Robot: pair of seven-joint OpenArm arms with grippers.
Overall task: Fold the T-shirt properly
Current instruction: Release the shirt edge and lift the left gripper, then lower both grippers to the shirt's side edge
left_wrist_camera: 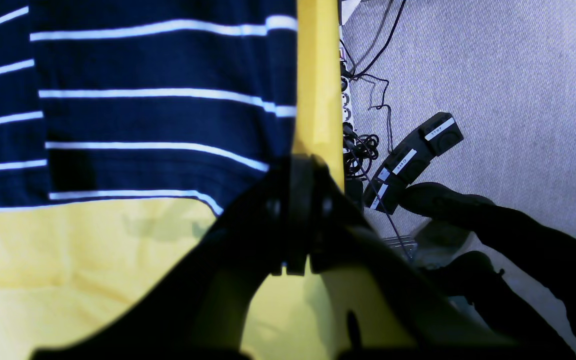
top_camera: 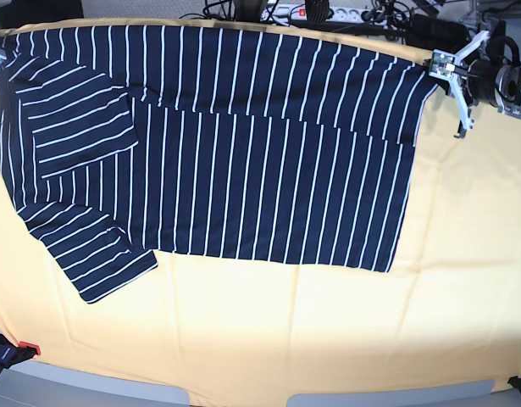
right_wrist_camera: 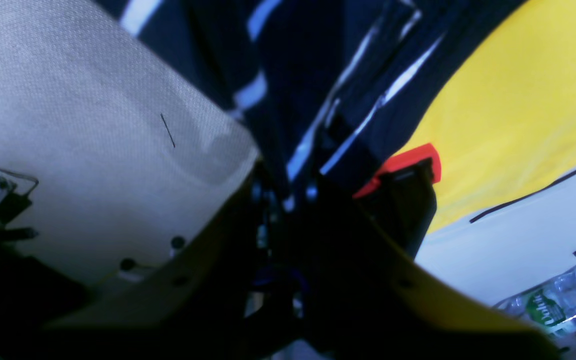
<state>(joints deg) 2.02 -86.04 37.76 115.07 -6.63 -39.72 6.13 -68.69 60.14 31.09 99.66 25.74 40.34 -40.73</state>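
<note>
Left wrist: we see the left gripper (left_wrist_camera: 295,220) at the yellow cloth (left_wrist_camera: 68,260) edge beside the T-shirt (left_wrist_camera: 158,120); its jaws are closed.

Right wrist: right gripper (right_wrist_camera: 288,200) sits in bunched T-shirt fabric; state unclear.

Base: T-shirt spread flat over the far half of the cloth-covered worktop (top_camera: 328,322), one gripper at each far corner.

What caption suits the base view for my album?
Dark navy white-striped T-shirt lying folded on yellow-orange cloth, a gripper at each far corner.

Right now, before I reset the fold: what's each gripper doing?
Left gripper: closed.
Right gripper: closed on the T-shirt.
</note>
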